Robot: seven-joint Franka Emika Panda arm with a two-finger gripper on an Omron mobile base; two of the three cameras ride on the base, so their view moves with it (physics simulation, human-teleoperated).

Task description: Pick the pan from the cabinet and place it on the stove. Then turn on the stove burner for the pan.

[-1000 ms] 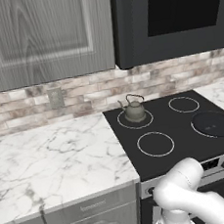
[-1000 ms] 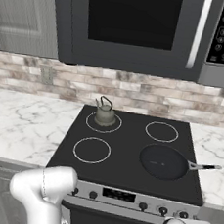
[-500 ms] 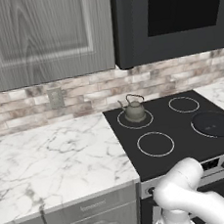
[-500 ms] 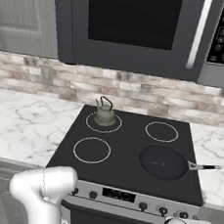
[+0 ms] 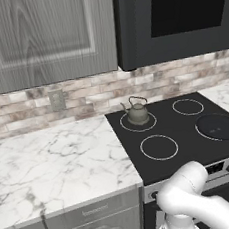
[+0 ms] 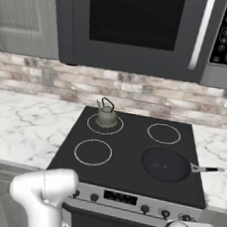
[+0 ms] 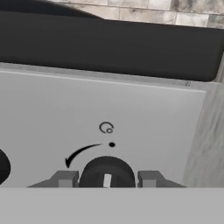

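Black stove (image 6: 130, 155) amid white marble counter (image 5: 52, 169)

I count one stove (image 6: 130, 162) in the middle of the right base view, with four white burner rings on its glass: one under the kettle at upper left, one at upper right (image 6: 163, 133), one at lower left (image 6: 93, 151), and one under the pan at lower right. One pan (image 6: 166, 164) sits there, and one kettle (image 6: 105, 115). Along the stove's front strip I make out five knobs in that view, though some are small and hard to tell. One microwave (image 6: 140, 29) fills the top. One cabinet (image 5: 42, 36) door shows at upper left of the left base view. One wall outlet (image 5: 57, 99) sits below it. In my hand view I see two of my fingers (image 7: 65, 179) and one knob (image 7: 107, 173) between them.
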